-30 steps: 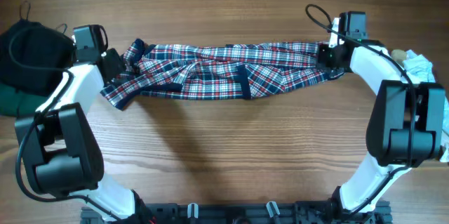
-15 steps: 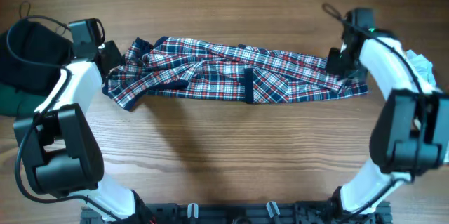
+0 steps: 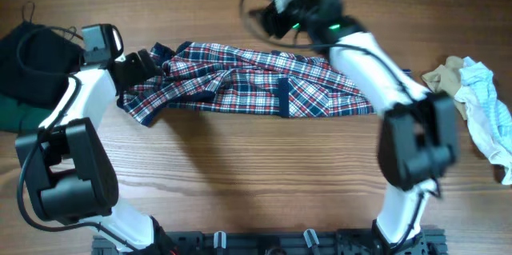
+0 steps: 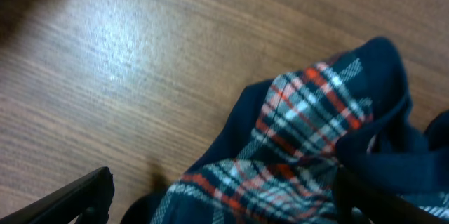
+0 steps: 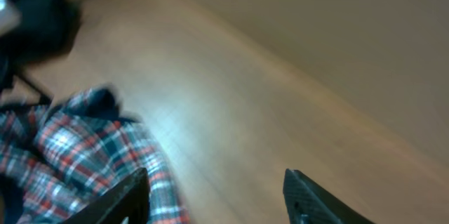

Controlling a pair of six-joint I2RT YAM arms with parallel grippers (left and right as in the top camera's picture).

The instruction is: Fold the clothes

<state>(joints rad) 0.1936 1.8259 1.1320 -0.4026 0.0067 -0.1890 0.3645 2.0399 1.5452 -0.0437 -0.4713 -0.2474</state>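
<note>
Wooden table (image 3: 240, 183) bears plaid shirt (image 3: 240, 87); left hand (image 3: 146, 63), right hand (image 5: 217, 199) seemingly spread

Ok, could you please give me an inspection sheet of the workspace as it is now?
Surface: wooden table, brown grain.
Job's things: plaid shirt lies stretched across the middle, rumpled, not yet folded.
Clutter: dark pile at left edge; light pile at right edge; perhaps more clothes.
Grippers: left tool open astride the shirt's end; right tool open, empty, blurred.
Cables: black cable over the dark pile; cable loop by the right wrist.
Surroundings: nothing seen.
</note>
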